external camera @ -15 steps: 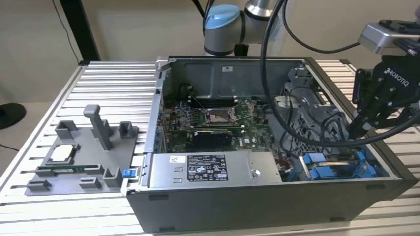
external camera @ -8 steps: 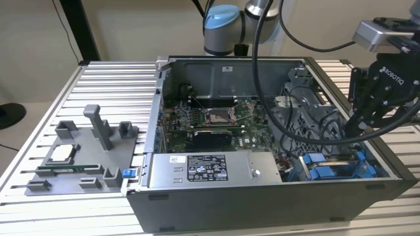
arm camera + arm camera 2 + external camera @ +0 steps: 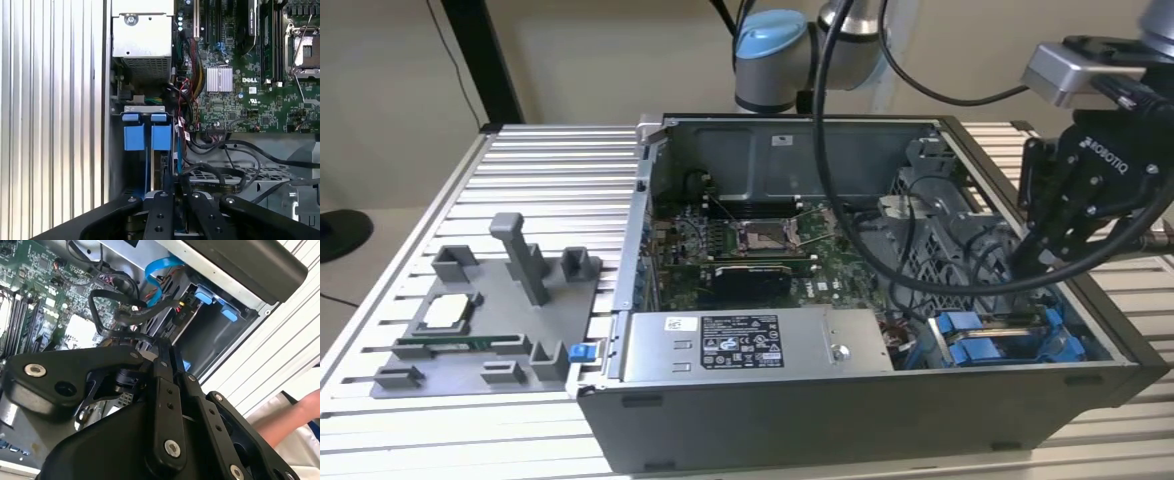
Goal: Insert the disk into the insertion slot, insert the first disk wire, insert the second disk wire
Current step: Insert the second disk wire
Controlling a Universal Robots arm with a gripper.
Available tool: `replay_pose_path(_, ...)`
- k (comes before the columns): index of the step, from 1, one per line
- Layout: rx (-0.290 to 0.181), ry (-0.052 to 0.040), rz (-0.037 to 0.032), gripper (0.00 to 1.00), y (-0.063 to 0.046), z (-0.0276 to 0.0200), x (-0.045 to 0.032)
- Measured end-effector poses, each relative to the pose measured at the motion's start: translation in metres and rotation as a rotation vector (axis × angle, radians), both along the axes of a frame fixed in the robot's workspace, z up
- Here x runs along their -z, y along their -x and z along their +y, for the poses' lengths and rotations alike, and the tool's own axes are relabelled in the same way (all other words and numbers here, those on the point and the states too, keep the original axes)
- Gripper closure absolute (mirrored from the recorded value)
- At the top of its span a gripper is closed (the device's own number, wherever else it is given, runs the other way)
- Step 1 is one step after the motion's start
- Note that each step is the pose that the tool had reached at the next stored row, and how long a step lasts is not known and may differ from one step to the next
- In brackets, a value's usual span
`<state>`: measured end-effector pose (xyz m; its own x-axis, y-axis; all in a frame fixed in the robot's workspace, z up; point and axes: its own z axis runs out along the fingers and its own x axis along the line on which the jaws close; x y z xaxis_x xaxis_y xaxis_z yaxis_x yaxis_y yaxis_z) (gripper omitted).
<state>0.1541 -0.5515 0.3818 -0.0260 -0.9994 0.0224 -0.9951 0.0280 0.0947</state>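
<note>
My gripper (image 3: pixel 1025 268) hangs over the near right corner of the open computer case, just above the insertion slot (image 3: pixel 1001 340). Its fingers look shut, tips together, in both wrist views (image 3: pixel 166 347) (image 3: pixel 176 182). The slot is a grey bay with bright blue clips (image 3: pixel 147 137) and a dark inside (image 3: pixel 215 330). A black wire (image 3: pixel 135 314) (image 3: pixel 220 167) loops right beside the fingertips; I cannot tell whether it is pinched. A blue flat wire (image 3: pixel 157 270) curls near the bay. The disk is hidden.
The case holds a power supply box (image 3: pixel 747 345), a green motherboard (image 3: pixel 747 245) and a perforated cage (image 3: pixel 947 230). A grey fixture (image 3: pixel 480 320) with small parts sits on the slatted table (image 3: pixel 534 170) at the exterior view's left. A person's arm (image 3: pixel 295 415) is beside the case.
</note>
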Motion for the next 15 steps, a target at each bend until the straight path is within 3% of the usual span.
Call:
replay_pose_path(4,0.000,-0.0003,-0.0037,1.00,0.0044,-0.0009,0.0000)
replay_pose_path(15,0.000,-0.0006,-0.0050,1.00,0.0050,-0.0013,0.0008)
